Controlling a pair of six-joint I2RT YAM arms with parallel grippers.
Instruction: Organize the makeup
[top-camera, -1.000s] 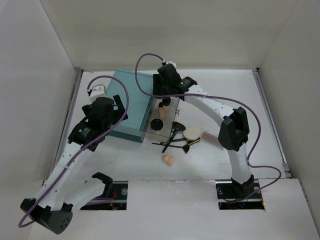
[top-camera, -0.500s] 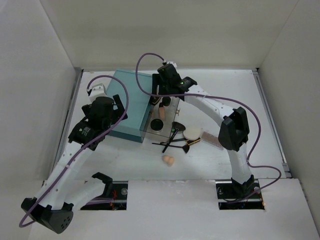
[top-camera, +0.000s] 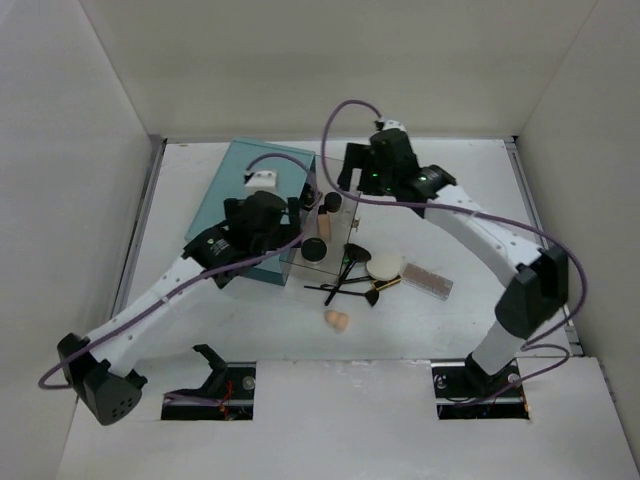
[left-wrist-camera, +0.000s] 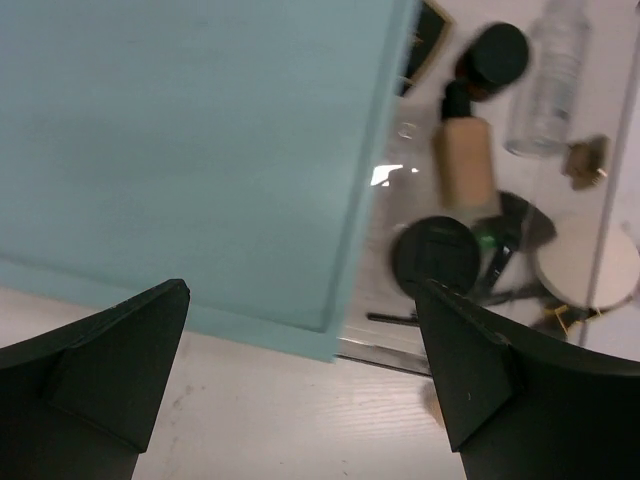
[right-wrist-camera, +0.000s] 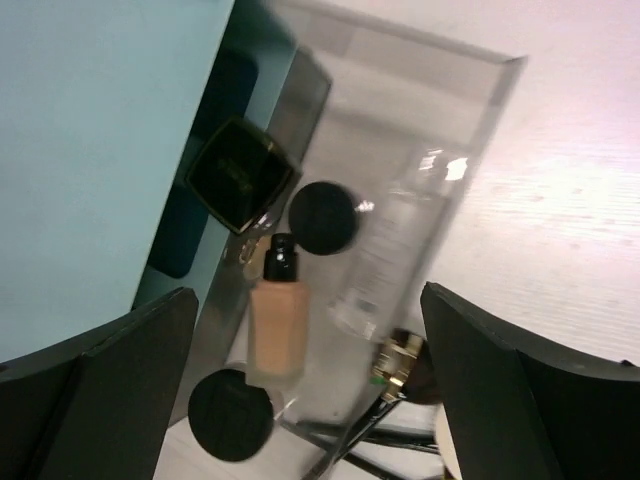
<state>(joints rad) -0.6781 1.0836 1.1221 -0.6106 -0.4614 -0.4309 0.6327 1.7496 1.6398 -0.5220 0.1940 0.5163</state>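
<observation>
Teal box (left-wrist-camera: 190, 150) edge beside clear organizer (right-wrist-camera: 400, 110); bottle (right-wrist-camera: 274, 330) inside

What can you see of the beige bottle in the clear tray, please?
The beige bottle is small and slim, filled with peach-beige liquid, with a black neck and cap. It appears to lie flat in the clear tray, cap toward a round black compact, with a clear tube alongside and a second compact by its base. Nothing grips it.
</observation>
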